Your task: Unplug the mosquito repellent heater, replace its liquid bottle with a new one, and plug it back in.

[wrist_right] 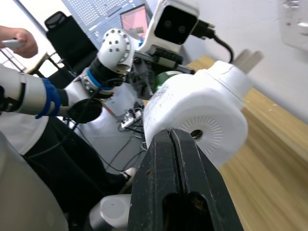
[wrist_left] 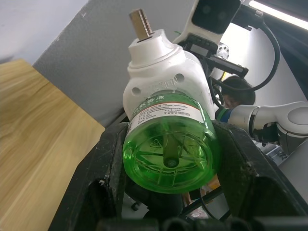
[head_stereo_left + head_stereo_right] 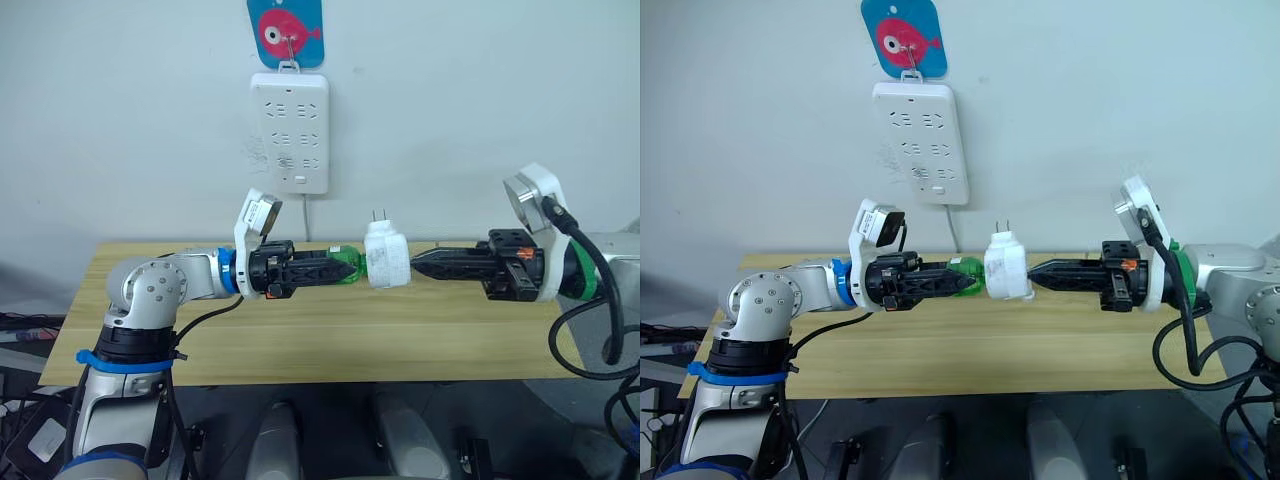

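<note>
Green translucent bottle [image 2: 169, 151], ribbed base, clamped in the left gripper [image 3: 335, 270] fingers; smooth white rounded heater [image 3: 387, 258] against the closed right gripper [image 3: 418, 263] fingers, above the wooden bench [image 3: 300, 340]. Beyond, white power strip [image 3: 290, 130].

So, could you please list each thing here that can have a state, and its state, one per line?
Mosquito repellent heater: unplugged, held in the air over the table, prongs up.
Green liquid bottle: still attached to the heater.
Left pincer: shut on the green bottle.
Right pincer: shut, tips against the heater's vent side.
Power strip: hanging on the wall, sockets empty.
</note>
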`<state>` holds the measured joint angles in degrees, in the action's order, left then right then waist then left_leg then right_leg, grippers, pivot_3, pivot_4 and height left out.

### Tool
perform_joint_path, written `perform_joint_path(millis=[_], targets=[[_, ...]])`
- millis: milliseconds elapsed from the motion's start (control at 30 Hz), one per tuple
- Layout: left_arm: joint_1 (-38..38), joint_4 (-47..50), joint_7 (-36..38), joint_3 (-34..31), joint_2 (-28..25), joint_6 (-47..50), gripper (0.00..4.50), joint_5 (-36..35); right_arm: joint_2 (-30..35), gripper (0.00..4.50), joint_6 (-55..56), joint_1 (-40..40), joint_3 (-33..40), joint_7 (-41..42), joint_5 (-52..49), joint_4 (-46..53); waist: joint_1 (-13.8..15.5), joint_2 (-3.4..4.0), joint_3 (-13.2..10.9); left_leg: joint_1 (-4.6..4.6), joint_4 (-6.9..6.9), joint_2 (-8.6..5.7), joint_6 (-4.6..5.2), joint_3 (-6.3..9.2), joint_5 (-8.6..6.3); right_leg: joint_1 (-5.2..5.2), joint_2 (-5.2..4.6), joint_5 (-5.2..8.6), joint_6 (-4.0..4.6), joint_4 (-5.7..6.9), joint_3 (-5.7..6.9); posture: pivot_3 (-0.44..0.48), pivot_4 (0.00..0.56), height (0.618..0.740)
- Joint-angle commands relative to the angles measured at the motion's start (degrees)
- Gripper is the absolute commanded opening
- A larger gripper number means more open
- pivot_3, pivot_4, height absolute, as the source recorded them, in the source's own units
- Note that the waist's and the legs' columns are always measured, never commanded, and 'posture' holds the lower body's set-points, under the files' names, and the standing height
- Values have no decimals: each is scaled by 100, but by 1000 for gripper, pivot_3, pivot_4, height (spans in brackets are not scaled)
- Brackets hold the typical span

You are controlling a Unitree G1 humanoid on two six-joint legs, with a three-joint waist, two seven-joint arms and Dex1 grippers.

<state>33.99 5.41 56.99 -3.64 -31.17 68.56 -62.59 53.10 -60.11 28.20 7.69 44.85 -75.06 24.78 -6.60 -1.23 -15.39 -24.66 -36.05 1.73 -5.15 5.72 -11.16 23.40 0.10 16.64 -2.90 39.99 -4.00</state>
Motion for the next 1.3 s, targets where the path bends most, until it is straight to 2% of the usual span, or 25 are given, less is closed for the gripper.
perform_joint_path(millis=[33, 233, 533, 833, 1100, 1300], targets=[[4, 279, 110, -24, 30, -42, 2318, -142, -108, 0, -66, 104, 31, -122, -244, 267, 0, 0, 0, 0, 0, 0, 0, 1, 0, 0, 0, 0, 0, 0, 0, -197, 203, 736], [-39, 328, 82, -27, 59, -48, 2318, -136, -297, 0, -105, 137, 77, -310, -397, 285, -1, 0, 0, 0, 0, 0, 0, 1, 0, 0, 0, 0, 0, 1, 0, -195, 202, 736], [-89, 415, 271, -16, -73, 47, 2318, -195, 129, 0, -64, 14, 271, 157, 59, 19, 1, 1, 0, 0, 0, 0, 0, 1, 0, 0, 0, 0, 0, 0, 1, -198, 200, 736], [-66, 362, 301, -31, -27, 136, 2318, -216, 195, 0, -31, 214, 445, 211, 273, -379, -4, 1, 0, 0, -1, 0, 0, -1, 0, 0, 0, 0, 0, 1, 0, -203, 205, 736], [-20, 393, 360, 28, 8, 228, 2318, -271, -495, 0, 183, 1286, -181, 326, 861, -744, -87, 1, 0, 1, 1, 1, 0, 1, 0, 0, 1, 0, 0, 1, 1, -208, 206, 736], [5, 392, 335, 36, 68, 218, 2318, -306, -888, 0, 148, 1413, -602, 579, 1068, -677, -108, 1, 0, -2, 1, -2, 0, 5, 0, 0, -3, 0, 1, 1, 5, -203, 204, 736]])
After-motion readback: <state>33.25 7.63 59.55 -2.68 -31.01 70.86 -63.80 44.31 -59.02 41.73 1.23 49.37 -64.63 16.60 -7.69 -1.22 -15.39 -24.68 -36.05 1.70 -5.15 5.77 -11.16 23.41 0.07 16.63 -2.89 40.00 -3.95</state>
